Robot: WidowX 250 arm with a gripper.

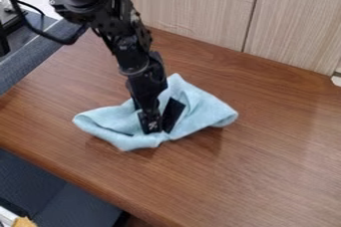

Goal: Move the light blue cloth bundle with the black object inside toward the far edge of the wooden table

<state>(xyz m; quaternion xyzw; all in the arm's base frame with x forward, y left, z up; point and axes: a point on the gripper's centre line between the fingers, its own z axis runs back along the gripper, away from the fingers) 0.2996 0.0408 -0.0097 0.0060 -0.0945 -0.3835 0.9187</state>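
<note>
From my end, a black cable (41, 33) looped past the table's (266, 146) far left corner. Right of it, the arm (123, 34) came in over the table's back left side, slanting down and rightward, its wrist bent steeply toward the wood. The light blue cloth (205, 113) lay rumpled left of the table's middle, one rounded end toward the table's left, the other toward its right. Between those ends the gripper (160, 126) pointed down, its tip deep in the folds. I could not tell whether it was pinching fabric or simply spread among it. I judged that good handling there meant keeping low, pressing lightly and going slowly, since limp fabric bunches or slips, and a hard push could scrape the table. Farther right, pale wooden panels (293, 22) stood along the table's back edge.
</note>
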